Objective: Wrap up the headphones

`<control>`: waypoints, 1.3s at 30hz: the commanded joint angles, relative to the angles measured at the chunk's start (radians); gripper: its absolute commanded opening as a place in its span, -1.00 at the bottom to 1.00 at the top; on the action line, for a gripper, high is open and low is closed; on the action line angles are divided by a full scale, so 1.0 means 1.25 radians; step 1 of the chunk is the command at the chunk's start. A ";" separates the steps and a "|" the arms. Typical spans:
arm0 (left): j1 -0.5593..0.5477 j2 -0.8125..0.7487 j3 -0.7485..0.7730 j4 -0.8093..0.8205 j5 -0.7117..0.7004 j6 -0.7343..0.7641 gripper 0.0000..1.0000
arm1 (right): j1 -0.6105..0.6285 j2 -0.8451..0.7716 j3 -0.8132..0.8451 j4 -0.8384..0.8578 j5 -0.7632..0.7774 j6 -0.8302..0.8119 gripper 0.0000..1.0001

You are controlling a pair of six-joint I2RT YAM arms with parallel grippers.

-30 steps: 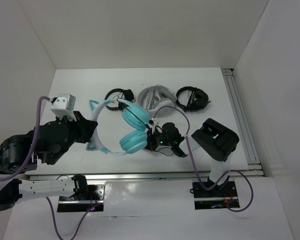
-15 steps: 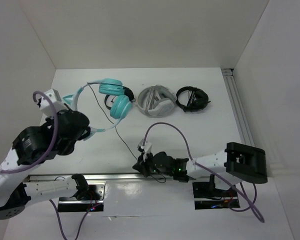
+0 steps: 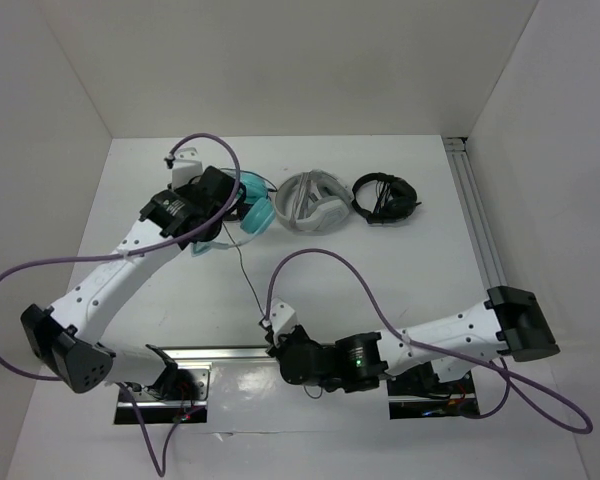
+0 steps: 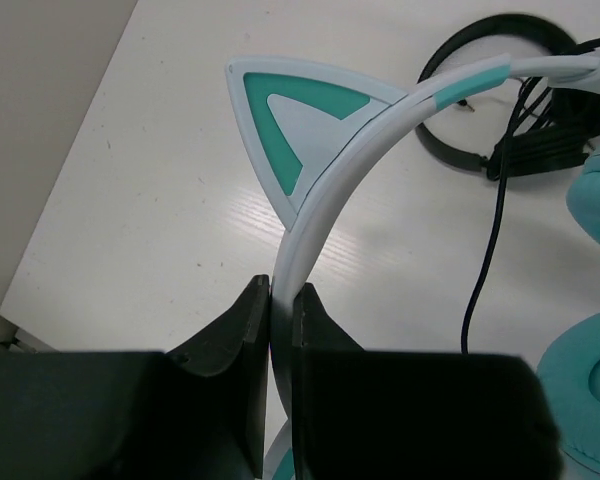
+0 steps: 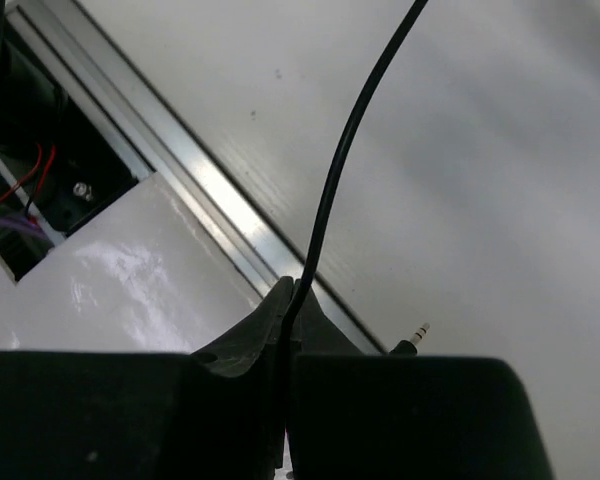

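Top view overhead, far; wrist views close, low; black cable [image 3: 243,275] shared.

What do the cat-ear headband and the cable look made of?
The headband looks like hard moulded plastic, pale matte with teal inlays; crisp, rigid edges. The cable has a thin, smooth black sheath, probably rubbery; it bends loosely. The jack plug has a shiny tip, likely metal.

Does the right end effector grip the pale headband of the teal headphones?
No, the right end effector is shut on the thin black cable.
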 commanded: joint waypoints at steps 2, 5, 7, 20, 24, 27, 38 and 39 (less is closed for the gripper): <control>-0.025 0.058 0.041 -0.029 0.016 0.043 -1.00 | 0.008 -0.043 0.110 -0.172 0.177 -0.050 -1.00; -0.068 0.077 -0.024 0.005 0.061 0.123 -1.00 | -0.009 -0.081 0.158 -0.226 0.243 -0.114 -1.00; -0.095 0.077 -0.090 0.031 0.105 0.152 -1.00 | -0.030 -0.113 0.197 -0.247 0.253 -0.161 -1.00; -0.293 -0.093 -0.231 0.185 0.483 0.335 -1.00 | -0.312 -0.234 0.190 -0.232 0.192 -0.298 -0.94; -0.354 -0.113 -0.208 0.143 0.513 0.347 -1.00 | -0.417 -0.227 0.181 -0.211 0.148 -0.325 -0.83; -0.410 -0.113 -0.201 0.094 0.506 0.329 -1.00 | -0.520 -0.219 0.181 -0.178 0.062 -0.340 -0.83; -0.434 -0.247 -0.165 0.056 0.568 0.324 -1.00 | -0.731 -0.158 0.173 -0.133 -0.220 -0.339 -0.83; -0.434 -0.254 -0.158 0.056 0.579 0.331 -1.00 | -0.731 -0.151 0.173 -0.124 -0.257 -0.339 -0.83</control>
